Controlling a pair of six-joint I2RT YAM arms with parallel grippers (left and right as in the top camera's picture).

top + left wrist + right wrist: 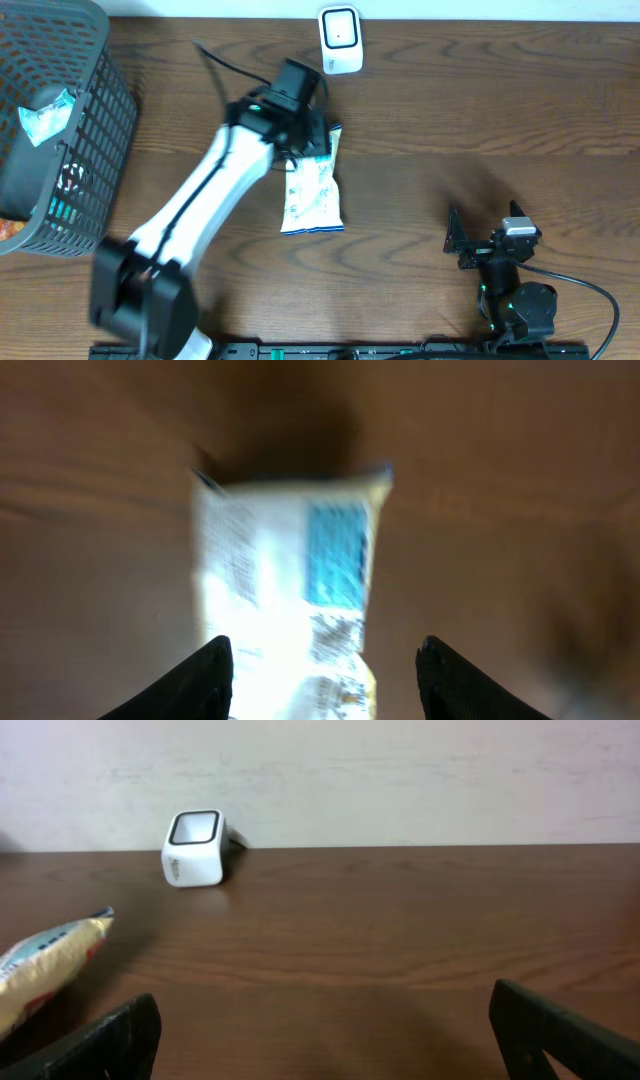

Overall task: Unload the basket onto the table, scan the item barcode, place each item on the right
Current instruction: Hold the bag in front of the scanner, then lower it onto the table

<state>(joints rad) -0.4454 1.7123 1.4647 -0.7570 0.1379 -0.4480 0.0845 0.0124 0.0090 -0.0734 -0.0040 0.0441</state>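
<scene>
Closest to the robot's base, the right pincer (pixel 325 1035) sits parked low over the bare tabletop (pixel 480 120), its fingers spread wide and gripping nothing.

Further out, near the middle of the tabletop, lies the task's thing: a white and blue packet (pixel 313 195), flat on the wood, its long side running away from the robot. The end nearer the robot is in the clear. The far end is under the left pincer (pixel 322 665), which reaches over it from above. In the blurred left wrist view its fingers stand apart, with the packet between them: it runs up against one finger and leaves a gap of bare wood before the other. So the pincer reads as released, not clenched on the packet.

The packet looks like a light, soft pouch with crimped ends. It will likely sag and crinkle if pinched, and its glossy film may slip. Judged from that, the best hold is across the flat seam at the far end, or across the narrow width, leaving the printed face uncovered for the reader.

Beyond that, at the far edge, stands a small white scanner (pixel 340 40), well apart from the packet. A dark mesh basket (pixel 110 110) with more goods sits off to the left.
</scene>
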